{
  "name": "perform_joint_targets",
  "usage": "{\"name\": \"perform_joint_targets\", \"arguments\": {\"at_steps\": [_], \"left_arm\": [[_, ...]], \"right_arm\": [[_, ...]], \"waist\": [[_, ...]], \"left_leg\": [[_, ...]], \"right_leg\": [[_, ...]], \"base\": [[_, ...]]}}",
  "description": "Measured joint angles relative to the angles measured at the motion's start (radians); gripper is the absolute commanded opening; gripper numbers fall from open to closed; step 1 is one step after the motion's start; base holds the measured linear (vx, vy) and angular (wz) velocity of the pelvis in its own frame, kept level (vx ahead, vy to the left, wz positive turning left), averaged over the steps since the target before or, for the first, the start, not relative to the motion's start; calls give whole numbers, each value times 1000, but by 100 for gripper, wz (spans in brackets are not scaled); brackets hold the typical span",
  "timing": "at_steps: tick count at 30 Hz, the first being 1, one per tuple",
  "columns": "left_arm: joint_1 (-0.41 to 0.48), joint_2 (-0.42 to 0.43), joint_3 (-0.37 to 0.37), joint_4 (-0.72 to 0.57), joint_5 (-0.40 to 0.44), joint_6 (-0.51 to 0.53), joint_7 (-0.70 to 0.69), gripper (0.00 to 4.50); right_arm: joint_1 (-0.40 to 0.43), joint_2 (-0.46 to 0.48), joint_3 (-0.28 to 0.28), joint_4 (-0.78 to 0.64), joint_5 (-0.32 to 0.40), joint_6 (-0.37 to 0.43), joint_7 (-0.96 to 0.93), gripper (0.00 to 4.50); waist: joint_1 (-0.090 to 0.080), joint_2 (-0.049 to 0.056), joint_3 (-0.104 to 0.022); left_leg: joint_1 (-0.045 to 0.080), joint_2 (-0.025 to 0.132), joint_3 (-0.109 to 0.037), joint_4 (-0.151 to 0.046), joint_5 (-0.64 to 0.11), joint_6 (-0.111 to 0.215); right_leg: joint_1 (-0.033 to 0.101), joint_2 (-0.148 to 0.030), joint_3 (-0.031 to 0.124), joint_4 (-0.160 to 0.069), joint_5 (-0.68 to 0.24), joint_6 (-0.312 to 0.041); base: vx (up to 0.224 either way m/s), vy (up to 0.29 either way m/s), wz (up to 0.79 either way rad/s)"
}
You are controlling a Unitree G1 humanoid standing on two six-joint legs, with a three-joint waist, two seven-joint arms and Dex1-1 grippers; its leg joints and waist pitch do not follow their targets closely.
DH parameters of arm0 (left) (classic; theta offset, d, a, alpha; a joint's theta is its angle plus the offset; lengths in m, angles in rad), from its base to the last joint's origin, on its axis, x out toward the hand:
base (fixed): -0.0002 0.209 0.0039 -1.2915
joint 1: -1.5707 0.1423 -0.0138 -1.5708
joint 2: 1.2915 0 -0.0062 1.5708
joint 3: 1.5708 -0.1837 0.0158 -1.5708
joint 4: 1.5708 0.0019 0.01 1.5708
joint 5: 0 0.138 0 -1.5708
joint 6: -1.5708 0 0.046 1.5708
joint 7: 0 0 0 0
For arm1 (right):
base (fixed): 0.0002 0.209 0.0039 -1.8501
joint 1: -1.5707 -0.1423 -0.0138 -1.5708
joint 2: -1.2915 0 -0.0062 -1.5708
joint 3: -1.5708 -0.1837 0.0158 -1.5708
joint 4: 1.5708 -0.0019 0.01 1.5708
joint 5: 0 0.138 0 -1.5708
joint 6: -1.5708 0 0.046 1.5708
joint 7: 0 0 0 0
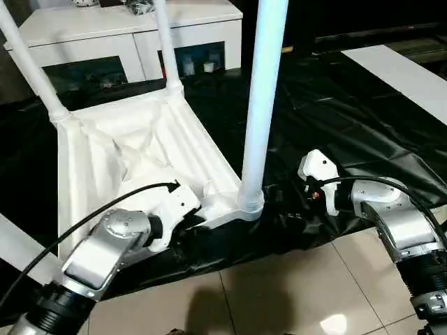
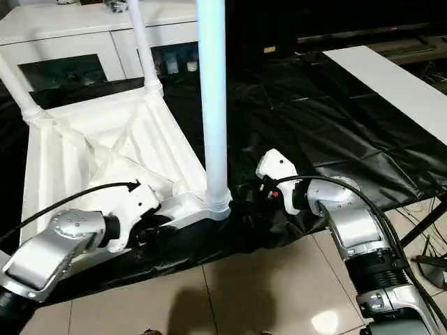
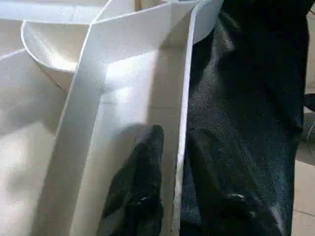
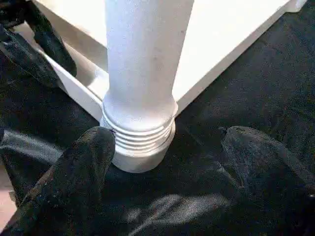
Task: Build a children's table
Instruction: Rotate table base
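Tabletop (image 1: 140, 150) upside down with four upright legs (image 1: 262, 105); left hand (image 3: 172, 191) pinching its rim, right hand (image 4: 167, 162) wide.

I count one white tabletop (image 1: 133, 150), lying upside down on one black-covered bench (image 1: 349, 118). Four legs stand up from its corner sockets: two near (image 1: 262, 98) and two far (image 1: 166, 42) (image 1: 31, 70). I see one white cabinet (image 1: 133, 31) behind, and two robot hands, left hand (image 3: 170, 196) and right hand (image 4: 167, 182).
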Motion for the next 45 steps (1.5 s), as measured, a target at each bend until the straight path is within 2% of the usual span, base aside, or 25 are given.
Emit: {"name": "perform_joint_targets", "arguments": {"at_steps": [4,7,12,15,22,25,27,37,39,43,44,45], "left_arm": [[-4,-14,-1,19,9,-11,4,40],[-12,-34,-5,59,19,-74,6,11],[-16,-63,4,154,13,-248,-27,3],[-19,-65,5,183,10,-295,-43,3],[-37,-45,9,279,0,-392,-126,3],[-50,-43,10,305,0,-408,-142,3],[-54,-39,10,316,0,-419,-154,3],[-82,-40,3,364,12,-463,-197,3],[-88,-41,3,372,13,-469,-198,0],[-93,-39,3,385,17,-485,-212,0],[-94,-38,3,387,17,-486,-214,0],[-94,-38,4,388,17,-487,-215,0]], "right_arm": [[0,1,0,0,5,2,5,404],[0,8,0,0,18,3,8,404],[-2,30,-2,42,37,-5,27,404],[-12,43,-2,75,36,-21,31,404],[-101,62,0,225,13,-109,17,404],[-119,73,8,272,5,-136,27,404],[-135,73,33,311,-16,-160,54,404],[-188,108,67,440,-34,-225,112,404],[-197,112,67,458,-39,-230,114,374],[-204,127,68,497,-43,-245,120,355],[-208,131,68,513,-43,-250,119,330],[-208,135,68,524,-44,-252,117,325]], "waist": [[1,1,-1],[1,4,-3],[0,6,-5],[5,7,-6],[9,8,-13],[7,6,-13],[6,5,-13],[20,1,-13],[25,1,-13],[30,1,-13],[29,1,-13],[29,1,-13]], "left_leg": [[0,0,0,1,0,0],[0,-1,-1,3,0,0],[0,-1,-3,4,0,0],[0,-1,-3,4,0,0],[1,-1,-2,3,0,0],[1,-1,-3,4,0,0],[1,-1,-3,4,0,0],[0,-1,-6,4,0,0],[0,0,-6,4,0,0],[0,0,-7,3,0,0],[0,-1,-7,3,0,0],[0,-1,-8,4,0,0]], "right_leg": [[1,0,0,1,0,0],[2,-1,0,1,0,0],[2,-1,1,1,0,1],[2,-1,1,2,0,0],[2,-2,-1,5,-4,6],[2,-2,-1,5,-4,6],[3,-2,0,5,-4,6],[4,-2,0,5,-4,6],[4,-2,-1,5,-4,6],[4,-2,-1,5,-4,6],[4,-2,-1,5,-4,6],[4,-2,-1,5,-4,6]], "base": [[0,0,0],[0,0,0],[0,0,0],[0,0,0],[0,0,0],[0,0,0],[0,0,0],[0,0,0],[0,0,0],[0,0,0],[0,0,0],[0,0,0]]}}
